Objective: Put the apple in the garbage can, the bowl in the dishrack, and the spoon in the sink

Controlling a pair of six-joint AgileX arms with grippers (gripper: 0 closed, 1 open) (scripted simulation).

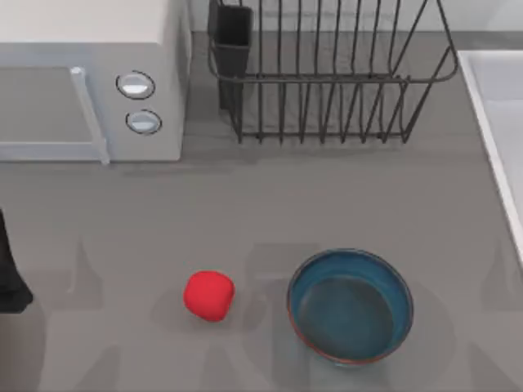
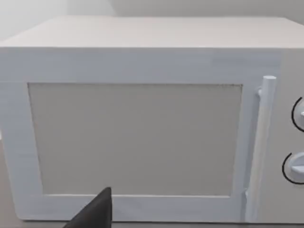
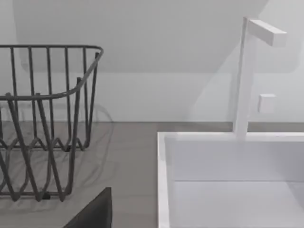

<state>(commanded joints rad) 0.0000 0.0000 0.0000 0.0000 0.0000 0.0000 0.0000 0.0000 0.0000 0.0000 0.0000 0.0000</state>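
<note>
The apple (image 1: 209, 295), a bright-red lump, lies on the grey table toward the front, left of centre. Just to its right stands the deep-blue bowl (image 1: 350, 305), upright with nothing in it. The black wire dishrack (image 1: 327, 79) stands at the back centre, its dark utensil cup (image 1: 231, 37) at the left corner; the right wrist view faces the dishrack (image 3: 47, 96) and the sink (image 3: 164, 180). The sink (image 1: 502, 98) runs along the right edge. My left arm (image 1: 10, 269) sits at the far left edge. A dark part of each gripper shows low in its wrist view: left gripper (image 2: 95, 213), right gripper (image 3: 95, 213). The spoon and garbage can are out of view.
A white microwave (image 1: 90, 73) with two round knobs fills the back left, and the left wrist view looks straight at the microwave door (image 2: 137, 137). A white faucet (image 3: 243, 76) rises behind the sink. Open grey tabletop lies between the dishrack and the bowl.
</note>
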